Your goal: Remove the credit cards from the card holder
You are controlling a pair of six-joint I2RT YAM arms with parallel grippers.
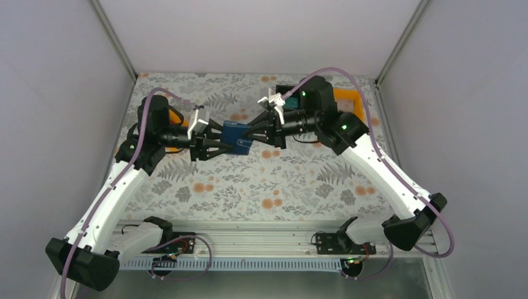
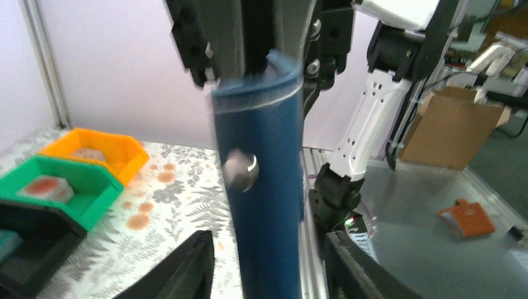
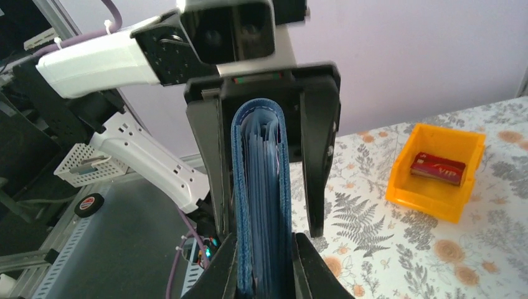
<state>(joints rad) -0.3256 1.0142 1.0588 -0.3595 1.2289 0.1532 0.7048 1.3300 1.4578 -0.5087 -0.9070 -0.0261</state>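
Note:
The navy card holder hangs in the air between both arms, folded shut, its silver snap facing the left wrist camera. My right gripper is shut on it, both pads pressed against the blue covers. My left gripper stands open around the other end, with a gap between each finger and the card holder. A red credit card lies in an orange bin. Whether credit cards sit between the light blue slots, I cannot tell.
An orange bin, a green bin with a reddish card and a black bin stand in a row at the table's far right. The flowered cloth covers the table under the arms.

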